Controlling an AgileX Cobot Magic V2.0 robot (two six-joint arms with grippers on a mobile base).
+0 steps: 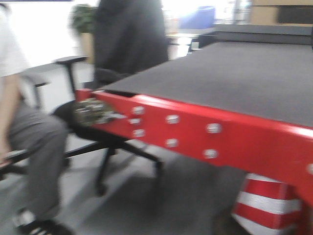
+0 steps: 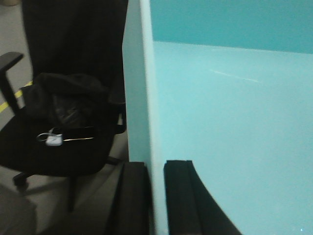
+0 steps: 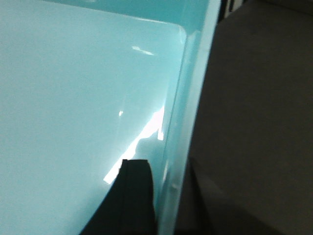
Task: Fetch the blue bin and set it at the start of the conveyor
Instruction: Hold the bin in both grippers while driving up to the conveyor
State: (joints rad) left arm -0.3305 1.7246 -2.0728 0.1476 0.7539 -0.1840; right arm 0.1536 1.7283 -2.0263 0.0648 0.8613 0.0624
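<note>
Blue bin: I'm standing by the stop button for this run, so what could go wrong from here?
The left gripper and right gripper each pinch only a thin wall of the blue bin, so it could slip or flex.
The red frame edges the belt; a bin carried low could catch on it.
A seated person and an office chair are close beside that frame.

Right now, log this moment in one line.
left gripper: shut on blue bin wall | right gripper: shut on blue bin wall | conveyor start: ahead, no bin visible
</note>
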